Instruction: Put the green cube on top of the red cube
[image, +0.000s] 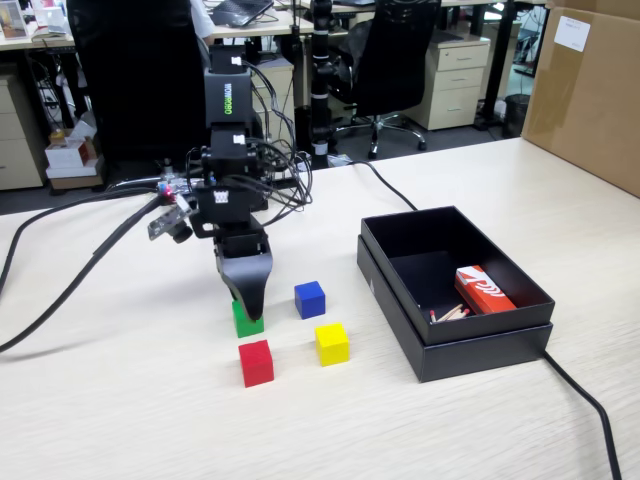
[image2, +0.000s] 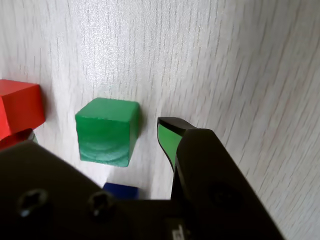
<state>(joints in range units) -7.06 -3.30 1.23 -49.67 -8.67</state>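
Green cube (image2: 107, 131) on the surface, not lifted. Pincer (image: 250, 308) down over it, one green-tipped jaw alongside; grip state unclear. Red cube (image: 256, 362) at 6 o'clock, bare.

Bright, even office light; soft shadows, pale glare on the table (image2: 150, 45).

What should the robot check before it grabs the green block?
1. Green cube flat on the table: ok.
2. Gripper down at the cube: ok.
3. Cube between both jaws: cannot tell; the wrist view shows only one green-tipped finger, beside the cube with a gap.
4. Red cube top bare: ok.
5. Blue cube and yellow cube apart from the green cube: ok.
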